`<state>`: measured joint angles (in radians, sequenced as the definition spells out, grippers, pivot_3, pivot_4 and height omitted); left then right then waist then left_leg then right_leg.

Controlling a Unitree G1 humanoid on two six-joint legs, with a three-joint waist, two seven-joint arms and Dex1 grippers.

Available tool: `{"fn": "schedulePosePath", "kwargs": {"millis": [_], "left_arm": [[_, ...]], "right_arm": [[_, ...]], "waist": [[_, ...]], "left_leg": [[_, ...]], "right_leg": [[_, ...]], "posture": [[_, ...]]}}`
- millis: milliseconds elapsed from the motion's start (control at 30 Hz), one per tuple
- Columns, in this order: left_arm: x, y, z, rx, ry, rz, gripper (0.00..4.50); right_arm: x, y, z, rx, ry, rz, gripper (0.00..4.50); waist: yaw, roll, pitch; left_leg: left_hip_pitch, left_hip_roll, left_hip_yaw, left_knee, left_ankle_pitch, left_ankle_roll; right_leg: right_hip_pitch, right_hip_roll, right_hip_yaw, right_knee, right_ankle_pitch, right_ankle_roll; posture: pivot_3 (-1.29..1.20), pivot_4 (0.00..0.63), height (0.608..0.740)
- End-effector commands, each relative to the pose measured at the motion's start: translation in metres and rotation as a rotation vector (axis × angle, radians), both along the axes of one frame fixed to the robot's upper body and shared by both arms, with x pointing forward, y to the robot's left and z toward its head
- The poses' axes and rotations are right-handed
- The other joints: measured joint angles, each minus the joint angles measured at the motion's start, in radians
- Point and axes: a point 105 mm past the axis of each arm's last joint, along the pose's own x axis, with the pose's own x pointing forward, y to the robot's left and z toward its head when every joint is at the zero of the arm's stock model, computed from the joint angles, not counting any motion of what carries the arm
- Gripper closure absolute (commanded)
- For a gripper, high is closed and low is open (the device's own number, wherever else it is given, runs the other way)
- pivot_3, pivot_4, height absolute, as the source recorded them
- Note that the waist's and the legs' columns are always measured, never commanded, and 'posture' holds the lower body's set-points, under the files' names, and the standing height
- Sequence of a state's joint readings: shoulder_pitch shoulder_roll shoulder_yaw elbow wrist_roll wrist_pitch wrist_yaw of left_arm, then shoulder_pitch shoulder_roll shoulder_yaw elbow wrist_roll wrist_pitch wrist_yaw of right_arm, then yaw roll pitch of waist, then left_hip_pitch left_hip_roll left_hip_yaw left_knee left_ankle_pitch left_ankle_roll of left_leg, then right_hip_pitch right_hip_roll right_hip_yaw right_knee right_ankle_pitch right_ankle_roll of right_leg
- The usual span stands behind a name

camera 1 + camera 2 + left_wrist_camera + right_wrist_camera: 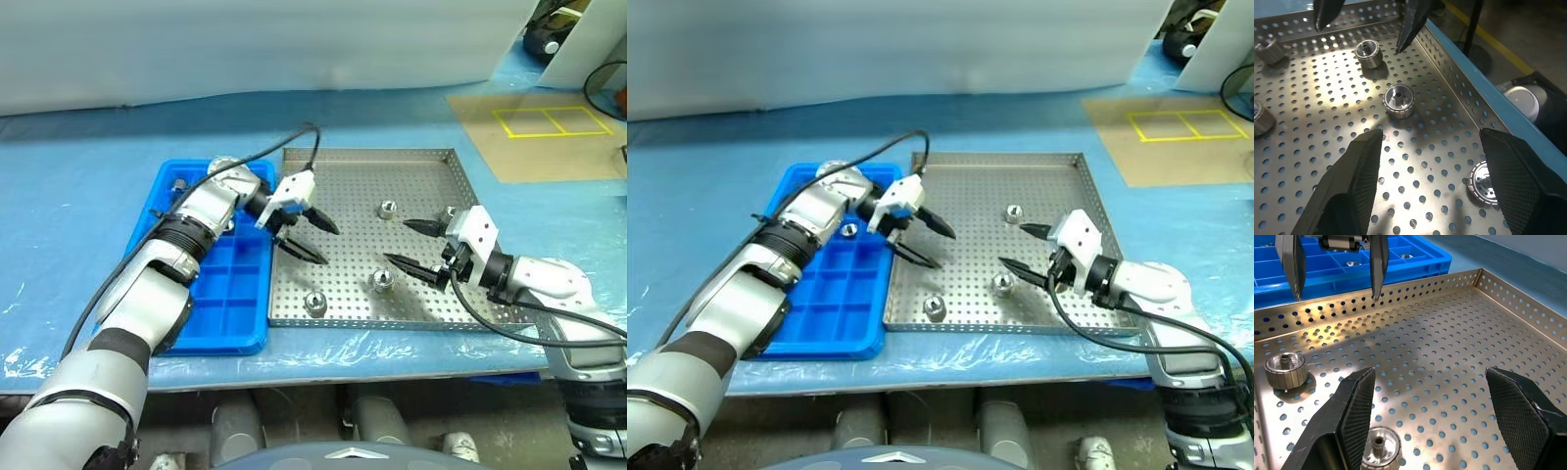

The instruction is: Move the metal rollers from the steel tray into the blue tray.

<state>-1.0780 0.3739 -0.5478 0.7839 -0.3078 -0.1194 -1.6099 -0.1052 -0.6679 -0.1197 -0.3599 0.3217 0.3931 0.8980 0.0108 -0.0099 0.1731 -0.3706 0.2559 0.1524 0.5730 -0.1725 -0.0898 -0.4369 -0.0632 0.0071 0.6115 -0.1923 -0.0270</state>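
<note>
Both of my grippers hang over the steel tray (431,162) with their black fingers spread and nothing between them. My left gripper (312,238) reaches in from the tray's 9 o'clock rim, pointing toward the tray's middle; my right gripper (419,247) faces it from the 3 o'clock side, fingertips aimed back at the left one.

Metal rollers lie loose on the perforated floor of the steel tray. One roller (388,209) sits just past centre toward 12 o'clock. Another (381,282) rests toward 6 o'clock, just beside my right gripper's lower fingertip. A third (314,304) lies near the 7 o'clock corner, close to the front rim. A fourth (449,212) peeks out at 3 o'clock, behind my right gripper.

At 9 o'clock of the steel tray, touching or just beside its rim, stands the blue tray (235,338). My left arm covers much of it. At least one roller (849,230) sits in a compartment in its far half; the near compartments that I can see hold nothing.
</note>
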Motion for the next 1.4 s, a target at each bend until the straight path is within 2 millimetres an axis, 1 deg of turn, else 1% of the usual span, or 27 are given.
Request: {"fn": "schedulePosePath", "kwargs": {"millis": [33, 133, 267, 433, 533, 633, 767, 933, 1067, 1133, 1233, 1333, 1400], "left_arm": [[-0.009, -0.01, -0.007, 0.001, -0.104, -0.113, 1.18], [-0.016, -0.01, -0.018, 0.022, -0.156, -0.176, 1.18], [-0.02, -0.01, -0.026, 0.023, -0.219, -0.229, 1.18], [-0.022, -0.001, -0.035, 0.076, -0.311, -0.295, 1.18], [-0.024, 0.004, -0.037, 0.097, -0.324, -0.314, 1.18], [-0.019, 0.013, -0.037, 0.137, -0.349, -0.309, 1.18], [-0.014, 0.018, -0.033, 0.144, -0.376, -0.302, 1.18], [-0.028, 0.01, -0.04, 0.102, -0.366, -0.372, 1.18], [-0.039, 0.009, -0.051, 0.132, -0.372, -0.454, 1.18], [-0.042, 0.008, -0.052, 0.128, -0.361, -0.465, 1.18], [-0.042, 0.008, -0.054, 0.14, -0.356, -0.475, 1.18], [-0.039, 0.007, -0.055, 0.143, -0.358, -0.467, 1.18], [-0.039, 0.004, -0.054, 0.133, -0.359, -0.461, 1.18]], "right_arm": [[-0.005, 0.0, 0.019, 0.014, -0.066, -0.018, 0.82], [-0.008, 0.0, 0.019, 0.018, -0.06, -0.028, 0.82], [-0.012, 0.0, 0.018, 0.019, -0.051, -0.038, 0.82], [-0.016, 0.001, 0.015, 0.023, -0.036, -0.039, 0.82], [-0.017, 0.002, 0.014, 0.023, -0.029, -0.037, 0.82], [-0.018, 0.002, 0.014, 0.024, -0.024, -0.037, 0.82], [-0.019, 0.002, 0.012, 0.024, -0.017, -0.038, 0.82], [-0.019, 0.004, 0.011, 0.027, -0.015, -0.037, 0.82], [-0.022, 0.009, 0.013, 0.025, -0.019, -0.014, 0.82], [-0.026, 0.012, 0.014, 0.014, -0.024, 0.017, 0.82], [-0.051, 0.028, 0.012, -0.01, 0.038, 0.178, 0.82], [-0.073, 0.034, 0.01, -0.034, 0.136, 0.321, 0.82], [-0.083, 0.038, 0.014, -0.039, 0.194, 0.408, 0.82]], "waist": [[-0.001, 0.0, 0.0], [-0.003, 0.0, 0.0], [-0.01, 0.0, 0.0], [-0.015, 0.0, 0.0], [-0.021, 0.001, 0.0], [-0.024, 0.001, 0.0], [-0.023, 0.001, 0.0], [-0.023, 0.001, -0.001], [-0.024, 0.001, -0.001], [-0.024, 0.001, -0.001], [-0.024, 0.001, -0.001], [-0.025, 0.001, -0.001], [-0.025, 0.001, -0.001]], "left_leg": [[0.0, 0.0, 0.0, 0.0, 0.0, 0.0], [0.0, 0.0, 0.0, 0.0, -0.001, 0.001], [0.001, 0.0, 0.001, -0.001, -0.001, 0.002], [0.002, 0.0, 0.001, 0.0, -0.003, 0.005], [0.002, 0.0, 0.001, 0.0, -0.003, 0.005], [0.002, 0.0, 0.001, 0.0, -0.003, 0.005], [0.002, 0.0, 0.001, 0.0, -0.003, 0.005], [0.002, 0.0, 0.002, 0.0, -0.003, 0.005], [0.003, 0.0, 0.003, 0.0, -0.003, 0.005], [0.004, 0.0, 0.004, 0.0, -0.003, 0.005], [0.004, 0.0, 0.005, 0.0, -0.003, 0.005], [0.005, 0.001, 0.008, 0.0, -0.005, 0.007], [0.006, 0.0, 0.012, 0.0, -0.006, 0.01]], "right_leg": [[0.0, 0.0, 0.0, -0.001, 0.0, 0.0], [0.002, 0.0, 0.001, -0.004, 0.001, 0.001], [0.003, 0.001, 0.002, -0.005, 0.001, 0.001], [0.004, 0.0, 0.002, -0.005, 0.001, 0.001], [0.004, 0.0, 0.002, -0.005, 0.001, 0.001], [0.003, 0.0, 0.002, -0.005, 0.001, 0.001], [0.004, 0.0, 0.002, -0.005, 0.001, 0.001], [0.004, 0.0, 0.002, -0.005, 0.001, 0.001], [0.004, 0.001, 0.004, -0.004, 0.001, 0.001], [0.004, 0.001, 0.005, -0.004, 0.001, 0.001], [0.004, 0.002, 0.008, -0.004, 0.001, 0.001], [0.004, 0.003, 0.011, -0.005, 0.001, 0.002], [0.004, 0.003, 0.015, -0.005, 0.001, 0.002]], "posture": [[-0.46, 0.15, 0.74], [-0.47, 0.15, 0.74], [-0.47, 0.15, 0.74], [-0.48, 0.15, 0.74], [-0.48, 0.15, 0.74], [-0.48, 0.15, 0.74], [-0.48, 0.15, 0.74], [-0.48, 0.15, 0.74], [-0.49, 0.15, 0.74], [-0.5, 0.15, 0.74], [-0.51, 0.15, 0.74], [-0.52, 0.15, 0.74], [-0.52, 0.15, 0.74]]}}
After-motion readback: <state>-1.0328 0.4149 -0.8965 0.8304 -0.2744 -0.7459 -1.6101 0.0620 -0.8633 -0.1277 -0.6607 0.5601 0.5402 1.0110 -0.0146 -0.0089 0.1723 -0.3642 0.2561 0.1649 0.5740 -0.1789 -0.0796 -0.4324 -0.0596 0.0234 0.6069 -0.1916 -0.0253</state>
